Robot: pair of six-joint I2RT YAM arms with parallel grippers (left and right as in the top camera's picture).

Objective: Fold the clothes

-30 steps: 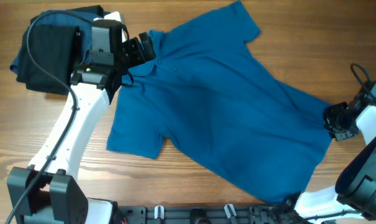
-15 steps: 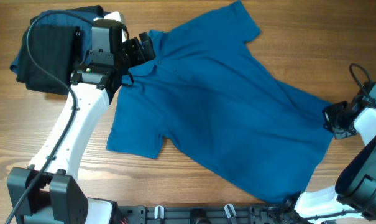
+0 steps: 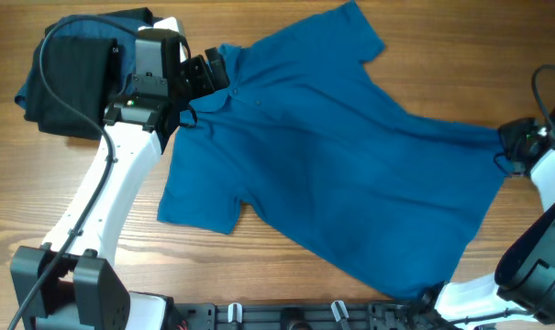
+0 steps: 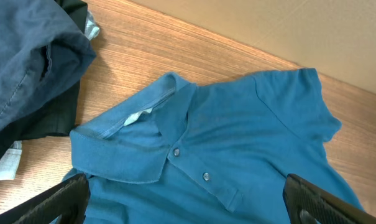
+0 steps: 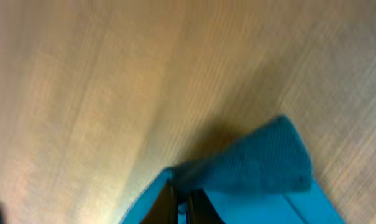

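The blue polo shirt [image 3: 332, 156] lies spread face up across the table, collar at the upper left, hem at the lower right. My left gripper [image 3: 206, 75] is open and hovers over the collar and button placket [image 4: 191, 158]; its fingers [image 4: 57, 202] stand wide on either side. My right gripper [image 3: 514, 147] is shut on the shirt's hem corner [image 5: 250, 165] at the right edge and holds it lifted, the fabric pulled taut. The right wrist view is blurred.
A black folded garment [image 3: 71, 78] with darker blue pieces under it lies at the top left, beside my left arm; it also shows in the left wrist view [image 4: 26, 68]. Bare wood table [image 3: 277, 266] surrounds the shirt.
My right gripper has moved right and up with the hem corner, stretching the shirt's right side outward. The left arm has not moved.
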